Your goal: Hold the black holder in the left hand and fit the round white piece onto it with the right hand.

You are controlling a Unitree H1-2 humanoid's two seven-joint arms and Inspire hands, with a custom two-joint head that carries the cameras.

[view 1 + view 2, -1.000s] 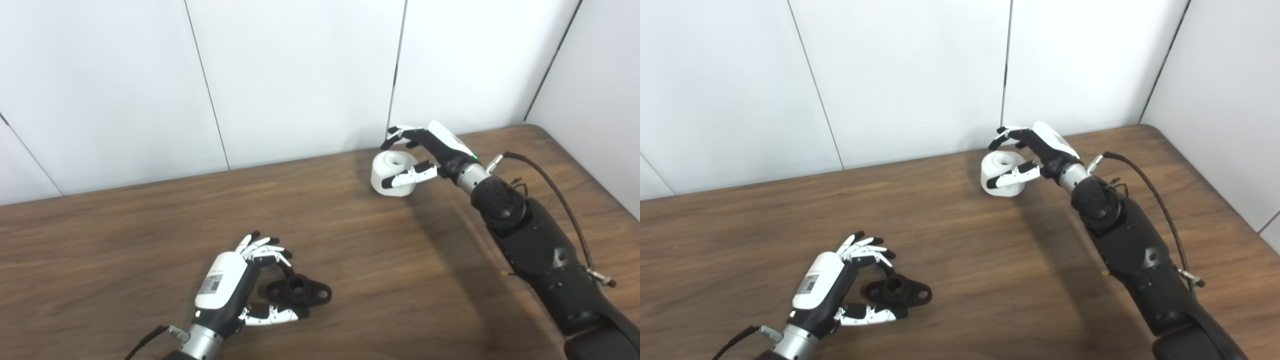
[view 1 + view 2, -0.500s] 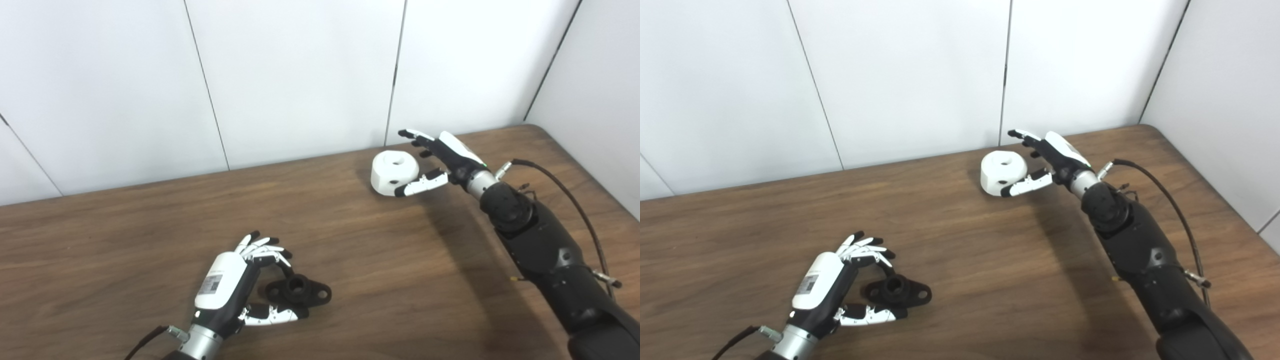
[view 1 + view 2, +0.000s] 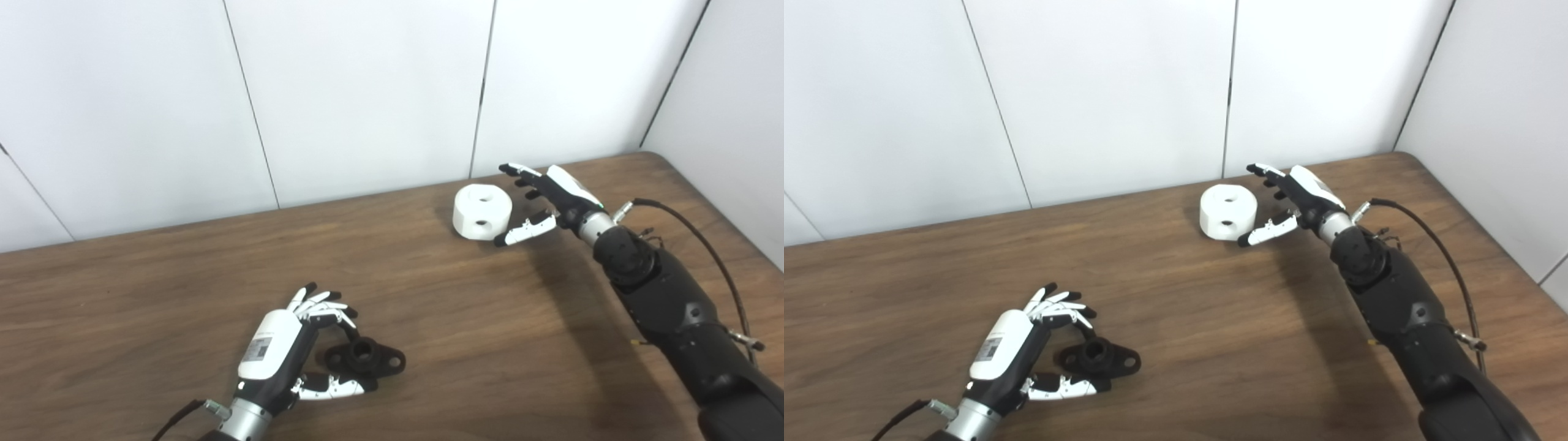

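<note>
The black holder (image 3: 365, 356) lies flat on the wooden table (image 3: 490, 331) at the near left, its centre hole facing up. My left hand (image 3: 288, 346) is cupped at the holder's left end, fingers curled above it and the thumb stretched along its near side, with no firm grip visible. The round white piece (image 3: 482, 212) stands on the table near the back wall, one hole on top and one in its side. My right hand (image 3: 542, 199) is open just to the right of it, fingers spread and the thumb tip close to its base without touching.
White wall panels (image 3: 367, 92) close off the table's back edge, and another panel runs along the right side. A black cable (image 3: 692, 229) loops off my right forearm. Bare wood lies between the two hands.
My right hand, which was wrapped around the white piece, has opened and drawn back to the right, leaving the piece on the table. The left hand and the holder have not moved.
</note>
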